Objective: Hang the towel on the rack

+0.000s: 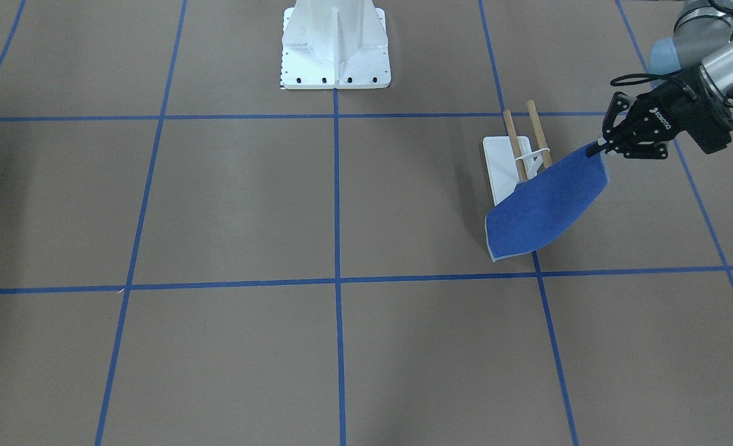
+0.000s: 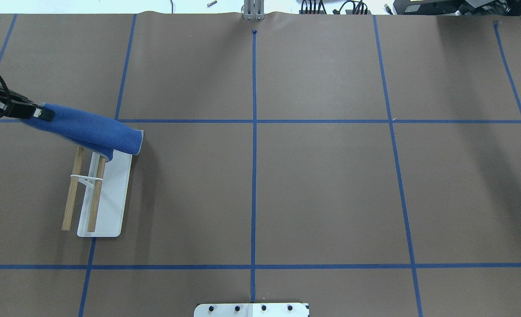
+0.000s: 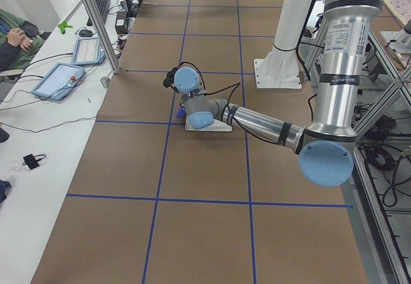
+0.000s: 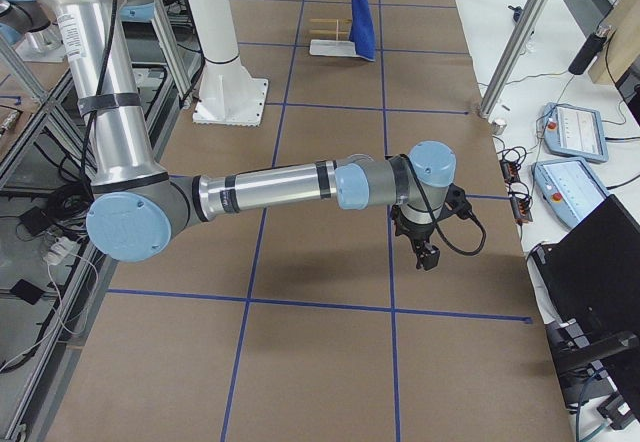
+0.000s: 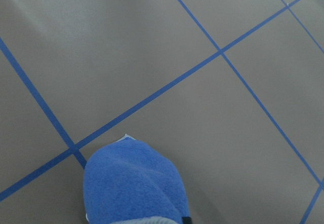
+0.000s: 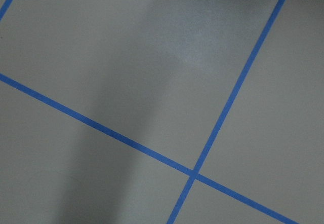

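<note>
One corner of the towel is pinched in the closed fingers of the left gripper, upper right, above the rack. Next, I think, it must be let go across the dowels. For the right gripper, I cannot tell how its fingers stand.

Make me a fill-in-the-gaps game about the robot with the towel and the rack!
1. The towel is the colour ____.
2. The hand pinching the towel's corner is the robot's ____ one.
3. The rack has ____ wooden dowels.

Missing words: blue, left, two.
</note>
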Controlling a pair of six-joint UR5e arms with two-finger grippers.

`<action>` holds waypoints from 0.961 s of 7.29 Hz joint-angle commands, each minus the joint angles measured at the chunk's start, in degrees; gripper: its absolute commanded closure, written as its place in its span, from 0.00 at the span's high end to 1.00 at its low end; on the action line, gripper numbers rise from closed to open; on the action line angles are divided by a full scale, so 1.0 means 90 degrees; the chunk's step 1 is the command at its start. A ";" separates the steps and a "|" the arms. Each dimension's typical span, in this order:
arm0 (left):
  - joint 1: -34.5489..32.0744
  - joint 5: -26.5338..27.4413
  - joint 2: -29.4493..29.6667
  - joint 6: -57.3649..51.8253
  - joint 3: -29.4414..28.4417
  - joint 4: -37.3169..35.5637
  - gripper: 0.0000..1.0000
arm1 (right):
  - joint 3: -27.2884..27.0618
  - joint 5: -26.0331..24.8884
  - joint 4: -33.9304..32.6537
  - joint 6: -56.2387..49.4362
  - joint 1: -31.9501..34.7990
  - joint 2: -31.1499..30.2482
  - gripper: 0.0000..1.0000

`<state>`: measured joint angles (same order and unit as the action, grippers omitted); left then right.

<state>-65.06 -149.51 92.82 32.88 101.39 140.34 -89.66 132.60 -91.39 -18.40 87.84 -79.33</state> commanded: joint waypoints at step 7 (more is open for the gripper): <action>-0.0270 0.0311 -0.0303 -0.0020 -0.0502 0.0169 0.98 | 0.0060 -0.0222 0.0028 -0.0241 0.0680 -0.1350 1.00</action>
<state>-66.17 -148.09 90.06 32.74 98.45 142.06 -89.28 130.75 -91.15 -20.62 93.69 -89.70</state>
